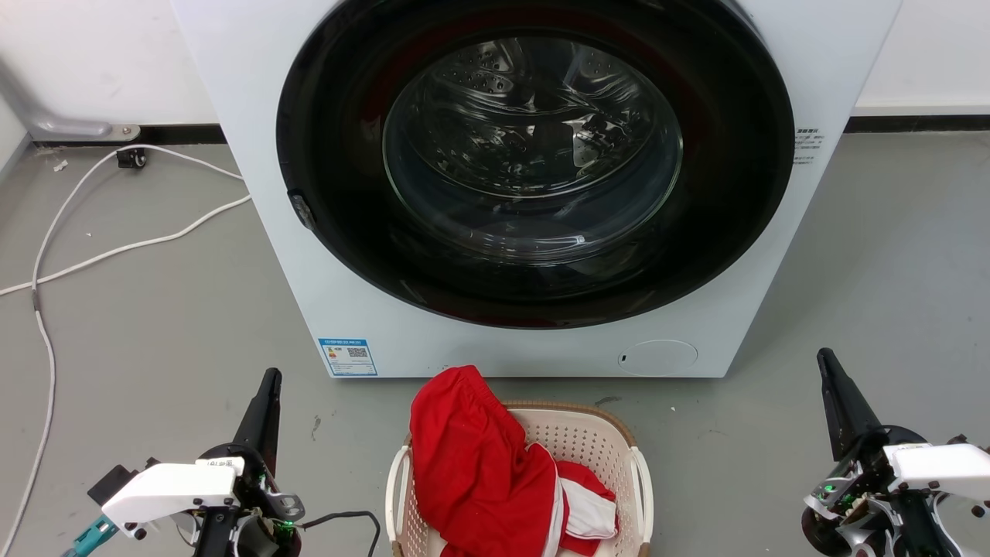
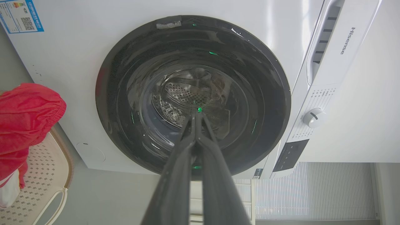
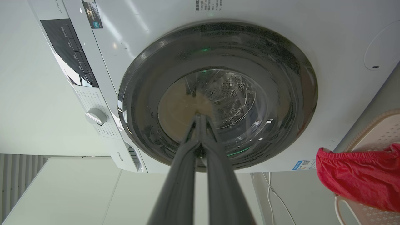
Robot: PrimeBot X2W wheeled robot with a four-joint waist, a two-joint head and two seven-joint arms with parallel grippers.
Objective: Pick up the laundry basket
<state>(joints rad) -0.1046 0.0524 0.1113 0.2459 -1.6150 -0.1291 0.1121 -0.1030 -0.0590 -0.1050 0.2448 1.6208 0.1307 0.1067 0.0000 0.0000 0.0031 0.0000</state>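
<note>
Approach step, I'd say: cream perforated plastic laundry basket (image 1: 595,445) sits bottom centre, left gripper (image 1: 271,379) and right gripper (image 1: 824,357) both pressed together, empty, flanking it well apart. Next: open up, reach its white handles (image 1: 646,495).

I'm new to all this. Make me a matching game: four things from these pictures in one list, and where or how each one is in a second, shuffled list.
Things
1. laundry basket
2. red garment
3. white cable
4. left gripper

Place or state
A. lies on the floor to the left of the washer
B. fingers shut together, holding nothing
C. lies in the basket, draped over its rim
D. stands on the floor in front of the washer

Pairs: 1-D, 2-C, 3-A, 4-B
</note>
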